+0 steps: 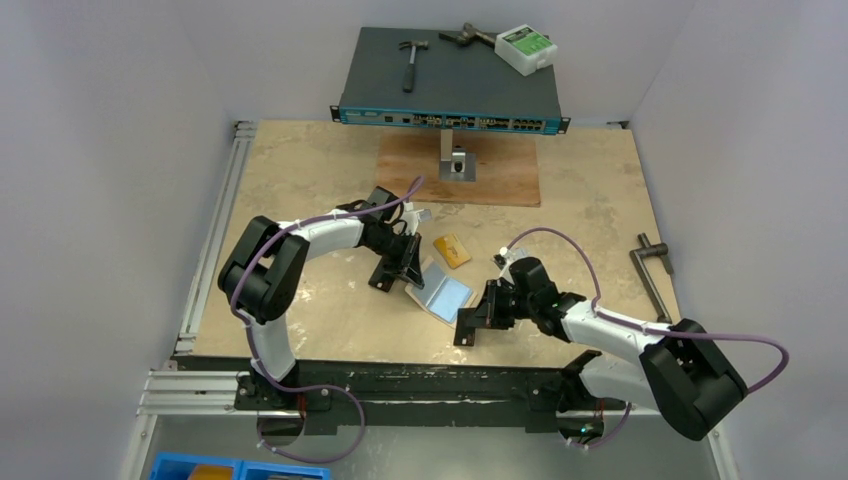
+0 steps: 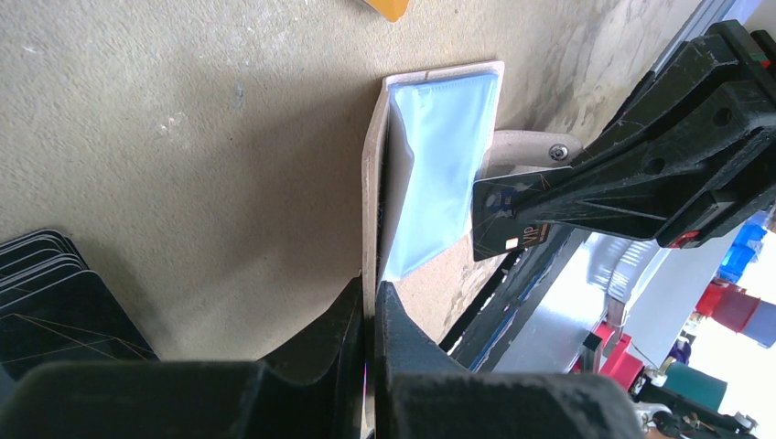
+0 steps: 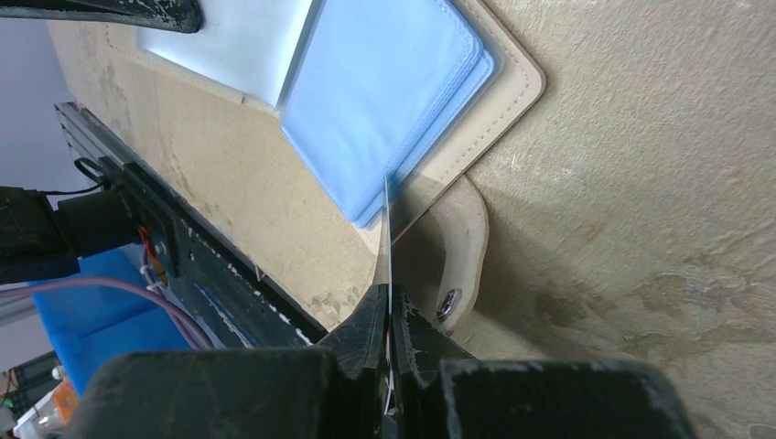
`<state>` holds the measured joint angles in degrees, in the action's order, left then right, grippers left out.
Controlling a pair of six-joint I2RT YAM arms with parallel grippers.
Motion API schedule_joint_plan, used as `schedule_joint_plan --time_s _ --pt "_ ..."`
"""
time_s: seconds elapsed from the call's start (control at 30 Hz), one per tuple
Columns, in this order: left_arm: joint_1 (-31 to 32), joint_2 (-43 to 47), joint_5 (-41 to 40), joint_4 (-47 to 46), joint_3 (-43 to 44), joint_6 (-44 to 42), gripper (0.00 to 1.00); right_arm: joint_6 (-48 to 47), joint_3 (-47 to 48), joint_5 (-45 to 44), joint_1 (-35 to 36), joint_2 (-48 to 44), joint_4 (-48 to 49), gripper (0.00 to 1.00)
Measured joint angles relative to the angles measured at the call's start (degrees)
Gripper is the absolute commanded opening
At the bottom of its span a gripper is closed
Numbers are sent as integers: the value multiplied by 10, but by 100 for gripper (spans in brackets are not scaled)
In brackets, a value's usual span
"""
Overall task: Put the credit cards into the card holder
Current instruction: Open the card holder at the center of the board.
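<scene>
The beige card holder (image 1: pixel 443 296) lies open on the table, its bluish clear pockets (image 3: pixel 384 101) facing up. My left gripper (image 2: pixel 371 293) is shut on the holder's raised beige flap (image 2: pixel 370 201) and holds it upright. A black credit card (image 2: pixel 506 224) is pinched in my shut right gripper (image 3: pixel 389 297). In the right wrist view that card (image 3: pixel 387 229) shows edge-on, its tip at the pockets' near edge beside the snap tab (image 3: pixel 462 265). An orange-yellow card (image 1: pixel 452 250) lies flat just beyond the holder. Several dark cards (image 2: pixel 46 293) are stacked left of my left gripper.
A network switch (image 1: pixel 450 85) at the back carries a hammer (image 1: pixel 410 62) and a white box (image 1: pixel 526 47). A brown board (image 1: pixel 500 175) with a metal block (image 1: pixel 457 160) lies before it. A metal handle tool (image 1: pixel 655 270) rests at the right edge.
</scene>
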<state>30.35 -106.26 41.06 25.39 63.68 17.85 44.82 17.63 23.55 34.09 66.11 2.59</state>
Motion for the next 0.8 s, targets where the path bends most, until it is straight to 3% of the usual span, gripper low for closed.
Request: schedule_joint_plan --time_s 0.8 --pt "3 5 0 1 0 -1 3 0 0 0 0 3 1 0"
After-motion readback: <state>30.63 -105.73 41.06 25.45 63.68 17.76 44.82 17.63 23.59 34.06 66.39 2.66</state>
